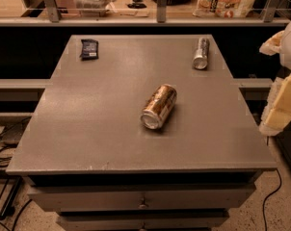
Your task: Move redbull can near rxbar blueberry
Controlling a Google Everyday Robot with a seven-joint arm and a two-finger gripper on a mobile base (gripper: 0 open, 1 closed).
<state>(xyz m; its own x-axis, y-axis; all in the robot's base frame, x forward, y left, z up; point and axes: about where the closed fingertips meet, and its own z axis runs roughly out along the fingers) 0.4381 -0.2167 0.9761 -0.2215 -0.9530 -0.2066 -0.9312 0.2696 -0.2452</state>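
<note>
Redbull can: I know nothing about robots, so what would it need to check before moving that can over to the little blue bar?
1. Redbull can found: ok, lying on its side at the far right of the table.
2. Rxbar blueberry found: ok, far left corner.
3. Bare tabletop beside the bar: ok.
4. Copper can out of the straight path: ok, it lies nearer the front.
5. Gripper at the can: not ok, it is at the right edge, beside the table.
</note>
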